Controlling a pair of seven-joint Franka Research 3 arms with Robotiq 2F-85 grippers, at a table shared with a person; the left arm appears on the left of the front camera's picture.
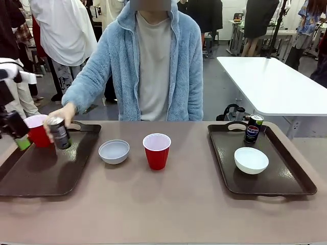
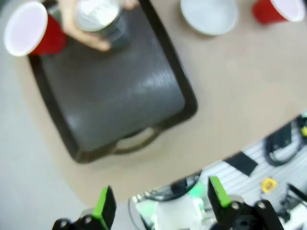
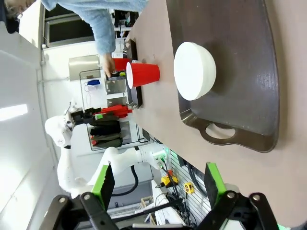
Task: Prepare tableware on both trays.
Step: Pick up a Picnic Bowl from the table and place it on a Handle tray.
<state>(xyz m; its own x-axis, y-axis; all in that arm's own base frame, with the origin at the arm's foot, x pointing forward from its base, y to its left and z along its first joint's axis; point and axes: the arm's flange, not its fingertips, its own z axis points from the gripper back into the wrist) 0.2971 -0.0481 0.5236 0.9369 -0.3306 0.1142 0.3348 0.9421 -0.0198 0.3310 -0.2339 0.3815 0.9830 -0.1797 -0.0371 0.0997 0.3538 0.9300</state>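
On the left tray [image 1: 46, 173] a red cup [image 1: 37, 130] stands at the far corner. Beside it the person's hand [image 1: 61, 113] holds a dark can [image 1: 59, 133] upright on that tray. A white bowl [image 1: 114, 151] and a second red cup [image 1: 157, 150] stand on the bare table between the trays. The right tray [image 1: 286, 178] carries a can [image 1: 252, 130] and a white bowl [image 1: 251, 160]. My left gripper [image 2: 160, 201] hangs open and empty above the near end of the left tray [image 2: 110, 96]. My right gripper [image 3: 158, 187] is open, off the right tray's [image 3: 240, 96] near handle.
The person in a light blue fleece [image 1: 153, 61] sits at the far side. A white table [image 1: 276, 81] stands behind at the right, and other people stand in the background. The near strip of the brown table [image 1: 163, 209] is bare.
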